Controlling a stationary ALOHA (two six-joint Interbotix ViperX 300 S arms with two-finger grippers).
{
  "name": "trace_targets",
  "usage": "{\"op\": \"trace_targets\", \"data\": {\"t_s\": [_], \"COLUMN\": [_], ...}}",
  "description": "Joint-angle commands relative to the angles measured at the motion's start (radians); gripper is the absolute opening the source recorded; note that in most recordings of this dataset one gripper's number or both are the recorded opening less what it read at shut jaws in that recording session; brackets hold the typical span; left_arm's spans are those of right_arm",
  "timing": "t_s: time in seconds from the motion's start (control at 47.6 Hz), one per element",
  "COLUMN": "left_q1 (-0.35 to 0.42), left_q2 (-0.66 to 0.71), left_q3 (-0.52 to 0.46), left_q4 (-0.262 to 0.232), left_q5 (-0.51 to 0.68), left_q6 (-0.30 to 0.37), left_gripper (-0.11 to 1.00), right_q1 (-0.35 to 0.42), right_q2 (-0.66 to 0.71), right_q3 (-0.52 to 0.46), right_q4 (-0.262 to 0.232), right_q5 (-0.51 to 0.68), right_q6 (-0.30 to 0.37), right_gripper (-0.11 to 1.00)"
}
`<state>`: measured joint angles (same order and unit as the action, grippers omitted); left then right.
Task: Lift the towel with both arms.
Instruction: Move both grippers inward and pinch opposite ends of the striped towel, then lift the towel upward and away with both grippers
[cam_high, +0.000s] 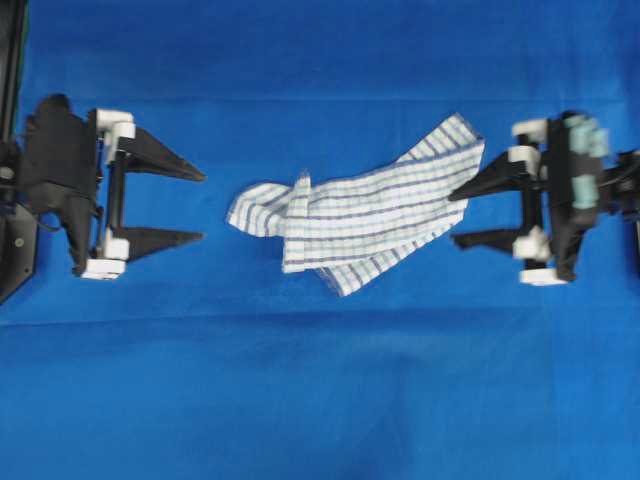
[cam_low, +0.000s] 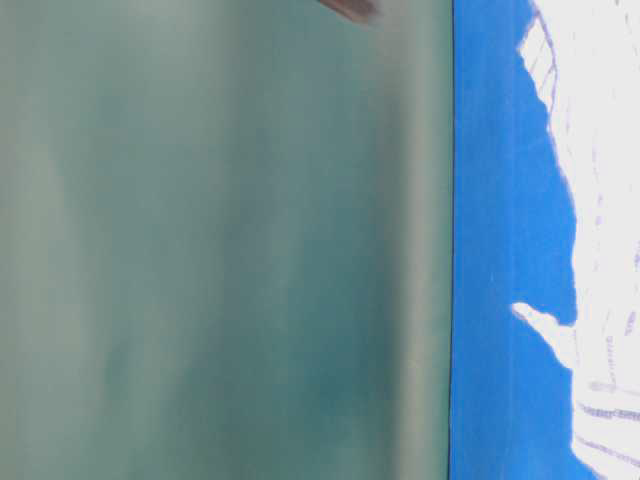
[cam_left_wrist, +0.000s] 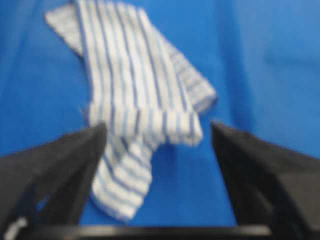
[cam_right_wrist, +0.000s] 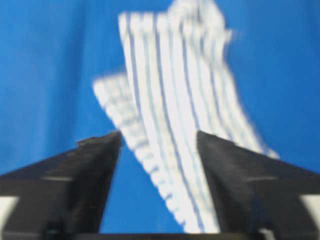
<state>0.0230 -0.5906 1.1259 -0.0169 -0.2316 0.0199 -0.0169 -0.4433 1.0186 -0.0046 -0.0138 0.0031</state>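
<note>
While the towel (cam_high: 360, 210) lies crumpled mid-table cloth (cam_high: 300, 400), overhead the left gripper (cam_high: 200, 206) gapes wide short of it and the right gripper (cam_high: 458, 216) gapes at its corner. The wrist views show folded layers: a pinch might catch only one, letting the towel sag unevenly.

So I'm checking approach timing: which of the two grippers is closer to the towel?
The right gripper, the one with pale teal patches: its upper fingertip reaches the towel edge. The left gripper stands apart, blue cloth between.
</note>
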Motion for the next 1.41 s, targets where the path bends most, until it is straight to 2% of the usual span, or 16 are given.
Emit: {"op": "trace_targets", "data": {"t_s": [0.0,0.105,0.42,0.672,0.84,0.945,1.029,1.071,1.113,1.196,1.238,1.322,1.385], "left_q1": [0.023,0.044,0.046,0.049,0.049,0.051,0.054,0.054,0.054,0.057,0.060,0.061,0.061], "left_q2": [0.055,0.138,0.393,0.549,0.586,0.591,0.592,0.594,0.594,0.595,0.595,0.589,0.575], "left_q3": [-0.026,-0.037,-0.124,-0.175,-0.192,-0.195,-0.199,-0.202,-0.206,-0.213,-0.215,-0.216,-0.216], "left_q4": [-0.002,-0.002,-0.002,-0.002,0.000,0.000,-0.002,-0.002,-0.002,-0.002,-0.002,-0.003,-0.003], "left_q5": [-0.002,-0.003,-0.002,-0.006,-0.006,0.000,0.008,0.012,0.020,0.037,0.044,0.060,0.069], "left_q6": [-0.003,-0.003,-0.003,-0.003,0.002,0.054,0.097,0.109,0.121,0.129,0.129,0.117,0.110], "left_gripper": [0.88,0.85,0.86,0.86,0.86,0.84,0.80,0.75,0.65,0.38,0.26,0.05,0.01], "right_q1": [-0.003,-0.003,-0.003,-0.008,-0.020,-0.028,-0.031,-0.032,-0.034,-0.035,-0.035,-0.035,-0.035], "right_q2": [0.069,0.164,0.379,0.469,0.515,0.523,0.523,0.523,0.523,0.520,0.517,0.505,0.489], "right_q3": [-0.048,-0.080,-0.158,-0.190,-0.199,-0.204,-0.204,-0.204,-0.204,-0.204,-0.204,-0.204,-0.204], "right_q4": [-0.002,0.000,0.003,0.003,0.003,0.002,-0.002,-0.002,-0.002,-0.002,-0.002,0.000,0.002], "right_q5": [0.029,0.048,0.048,0.034,-0.006,-0.011,-0.009,-0.008,-0.008,-0.008,-0.006,-0.006,-0.003], "right_q6": [0.002,0.002,0.005,0.005,0.005,0.003,0.002,0.002,0.002,0.002,0.002,0.003,0.003], "right_gripper": [0.66,0.61,0.61,0.61,0.61,0.60,0.55,0.48,0.39,0.14,0.06,0.06,0.06]}}
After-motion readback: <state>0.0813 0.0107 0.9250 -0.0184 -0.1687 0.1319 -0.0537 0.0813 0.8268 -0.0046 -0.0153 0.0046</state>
